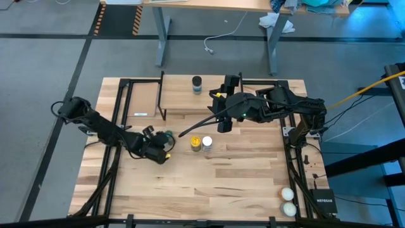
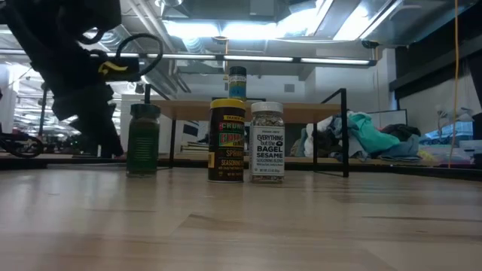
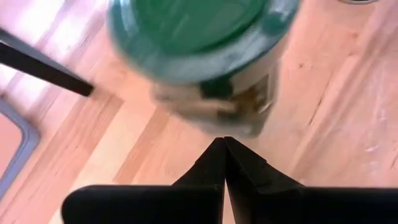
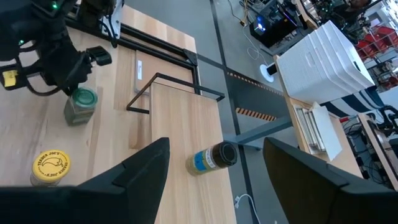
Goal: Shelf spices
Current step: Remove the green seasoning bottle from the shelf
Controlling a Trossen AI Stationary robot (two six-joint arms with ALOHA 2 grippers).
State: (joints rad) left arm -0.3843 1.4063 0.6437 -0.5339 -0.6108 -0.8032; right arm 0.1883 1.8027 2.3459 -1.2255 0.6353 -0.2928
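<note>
Wooden counter (image 1: 240, 183) takes up the middle of the high view, both dark arms over it

Shelf (image 1: 180, 95), light-wood board on thin black legs, sits at the far middle of the counter; the black-lidded jar (image 1: 197, 84) stands upright on it, alone

Right arm reaches in from the right side, its body over the shelf's right end; right gripper (image 4: 214, 171) hangs above the shelf area with fingers (image 4: 134, 171) spread wide and nothing between them, black-lidded jar showing in the gap in the right wrist view

Left arm stretches in from the left edge across the counter; left gripper (image 1: 163, 149) sits low just beside the green-lidded jar (image 1: 168, 135). In the left wrist view its fingers (image 3: 245, 171) are pressed together at the tips with nothing held, the green lid just ahead of them. Whether the tips touch the jar, cannot tell

Green-lidded jar stands upright on the counter in front of the shelf, left of the other two in the low view

Yellow-lidded amber jar (image 1: 196, 143) and white-lidded jar (image 1: 207, 143) stand upright side by side near mid-counter, in front of the shelf, very close together; touching or not, cannot tell. White one's label reads bagel sesame in the low view

Two whitish balls (image 1: 288, 200) sit at the near right corner, well apart from the jars
</note>
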